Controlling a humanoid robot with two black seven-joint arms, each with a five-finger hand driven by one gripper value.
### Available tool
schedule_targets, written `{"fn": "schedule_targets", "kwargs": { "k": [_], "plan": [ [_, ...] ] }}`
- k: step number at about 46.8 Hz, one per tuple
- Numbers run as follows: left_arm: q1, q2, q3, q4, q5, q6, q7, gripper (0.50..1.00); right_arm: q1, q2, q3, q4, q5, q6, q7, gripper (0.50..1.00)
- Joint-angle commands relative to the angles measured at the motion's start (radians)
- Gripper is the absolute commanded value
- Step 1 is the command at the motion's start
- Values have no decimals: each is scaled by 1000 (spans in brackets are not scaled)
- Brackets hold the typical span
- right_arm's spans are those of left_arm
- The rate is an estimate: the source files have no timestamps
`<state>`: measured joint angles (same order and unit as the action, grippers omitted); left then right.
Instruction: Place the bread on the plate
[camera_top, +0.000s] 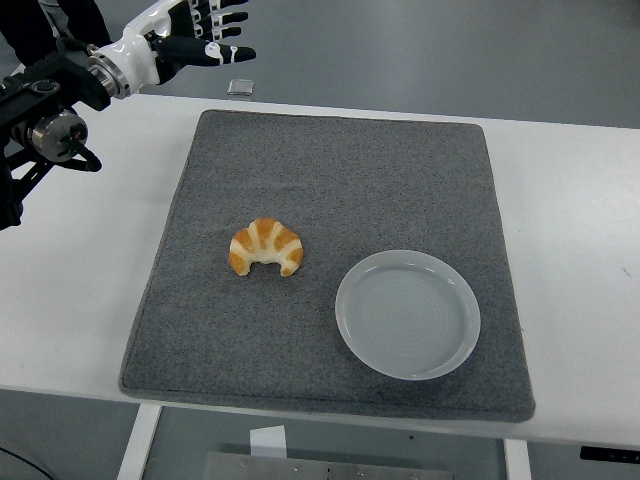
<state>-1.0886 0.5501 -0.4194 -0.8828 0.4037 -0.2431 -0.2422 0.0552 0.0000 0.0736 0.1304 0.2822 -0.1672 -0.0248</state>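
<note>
Nearest the desk's front edge, towards the right corner, sits the plate (408, 314), pale and bare, on a grey mat (330, 180) that covers most of the desk (575, 220). Just left of it and a little further back lies the bread (266, 247), a croissant with its horns pointing at the front edge, near the plate but not touching it.

I'd judge the bread light and soft, with a flaky crust that would dent or shed crumbs under a hard squeeze. It shouldn't be slippery, and the mat looks grippy enough that it won't skate away. The thick middle of the arch seems the best place to take hold, fingers across the back and thumb inside the curve; the thin horns look likely to snap or bend.

At the far left corner the left hand (195, 40) hovers above the desk's back edge, fingers stretched out and spread, holding nothing, well apart from the bread. The right arm isn't in sight. Beyond the back edge a small grey object (240, 86) lies on the floor.

I can't read any brand, label or writing anywhere.
</note>
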Motion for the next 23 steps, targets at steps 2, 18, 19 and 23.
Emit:
{"fn": "schedule_targets", "kwargs": {
  "k": [2, 18, 19, 23],
  "plan": [
    [-56, 31, 114, -38, 35, 2, 0, 1000, 0, 0, 0, 0, 0, 0, -1, 952],
    [-116, 90, 249, -125, 297, -1, 9, 1000, 0, 0, 0, 0, 0, 0, 0, 952],
    [-122, 94, 260, -130, 300, -2, 9, 1000, 0, 0, 0, 0, 0, 0, -1, 952],
    [-163, 108, 333, -160, 302, -5, 12, 1000, 0, 0, 0, 0, 0, 0, 0, 954]
  ]
}}
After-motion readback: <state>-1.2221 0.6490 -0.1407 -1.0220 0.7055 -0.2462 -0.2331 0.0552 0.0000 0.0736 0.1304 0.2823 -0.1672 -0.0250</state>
